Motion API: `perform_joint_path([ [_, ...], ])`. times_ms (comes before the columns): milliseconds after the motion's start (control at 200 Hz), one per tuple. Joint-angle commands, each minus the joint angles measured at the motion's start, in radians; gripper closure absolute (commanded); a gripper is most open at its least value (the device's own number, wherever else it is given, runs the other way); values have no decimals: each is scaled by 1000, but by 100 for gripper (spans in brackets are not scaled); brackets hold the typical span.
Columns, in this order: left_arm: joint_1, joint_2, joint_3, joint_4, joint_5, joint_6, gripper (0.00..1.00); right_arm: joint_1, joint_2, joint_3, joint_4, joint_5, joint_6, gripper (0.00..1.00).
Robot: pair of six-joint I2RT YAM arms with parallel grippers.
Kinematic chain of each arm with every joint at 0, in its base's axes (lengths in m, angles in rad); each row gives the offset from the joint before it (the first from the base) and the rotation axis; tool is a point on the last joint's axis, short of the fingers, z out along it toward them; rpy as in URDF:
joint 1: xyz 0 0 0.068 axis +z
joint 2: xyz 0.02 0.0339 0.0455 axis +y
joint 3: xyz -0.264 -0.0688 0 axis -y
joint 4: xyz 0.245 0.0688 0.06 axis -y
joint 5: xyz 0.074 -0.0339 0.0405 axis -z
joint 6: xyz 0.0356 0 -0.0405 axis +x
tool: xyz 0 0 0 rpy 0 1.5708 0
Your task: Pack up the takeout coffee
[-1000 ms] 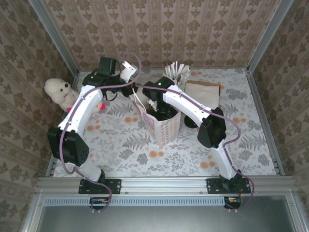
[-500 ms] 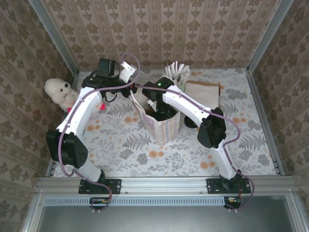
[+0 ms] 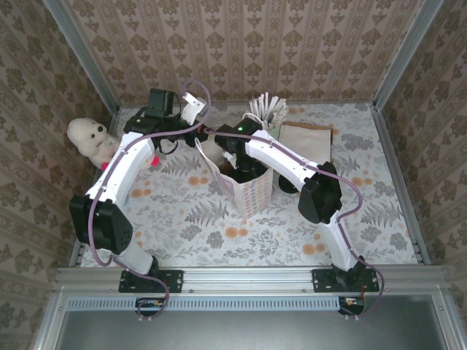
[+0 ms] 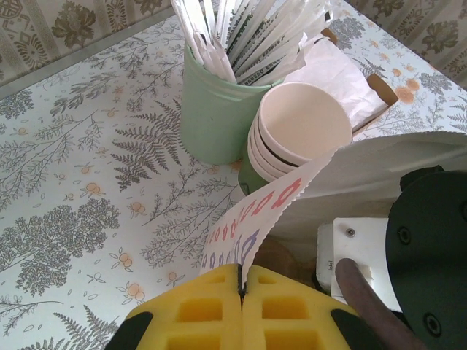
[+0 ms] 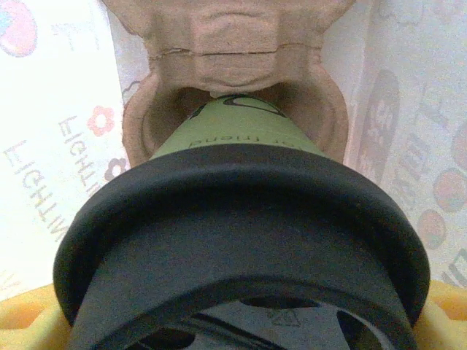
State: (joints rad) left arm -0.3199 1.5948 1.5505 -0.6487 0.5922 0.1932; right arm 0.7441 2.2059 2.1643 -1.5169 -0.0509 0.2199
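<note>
Two walls hem the floral tabletop [image 3: 182, 211] closely at left and back. A plush toy [image 3: 89, 137] sits against the left rail, and the open room lies toward the near edge. At the paper bag [image 3: 252, 191], the left gripper [image 4: 241, 290] has its yellow pads [image 4: 204, 313] pressed together on the scalloped rim, pinching that side of the mouth. Just beyond the rim stand a green pot of wrapped straws [image 4: 215, 109] and a stack of cream cups [image 4: 295, 135] close against it, so little room is left behind the bag.

Inside the bag, the right gripper [image 5: 233, 321] is clamped on the takeout coffee [image 5: 233, 135], with yellow foam at each side of the lid. The cup is olive green with dark print, narrows downward and is capped by a thick black round lid. Its base is at a well of the brown pulp carrier [image 5: 233, 44]; whether it is seated I cannot tell. The bag walls stand close on both sides. Right of the bag, a flat brown paper pack [image 3: 306, 135] lies near the back wall, with open tabletop beyond it.
</note>
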Motion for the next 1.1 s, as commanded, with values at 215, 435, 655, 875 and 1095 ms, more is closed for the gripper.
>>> perform_joint_path([
  [215, 0, -17, -2, 14, 40, -20, 100, 4, 0, -11, -3, 39, 14, 66],
  [435, 1, -11, 6, 10, 40, -20, 100, 4, -2, -11, -12, 49, 20, 66],
  [655, 0, -16, 8, 6, 39, -15, 100, 4, 16, -5, -56, 44, 30, 66],
  [875, 0, -18, 6, 6, 37, -13, 100, 4, 23, 9, -78, 49, 43, 65],
  [1095, -1, -18, 7, 6, 43, -16, 100, 2, 31, 12, -31, 35, 28, 66],
])
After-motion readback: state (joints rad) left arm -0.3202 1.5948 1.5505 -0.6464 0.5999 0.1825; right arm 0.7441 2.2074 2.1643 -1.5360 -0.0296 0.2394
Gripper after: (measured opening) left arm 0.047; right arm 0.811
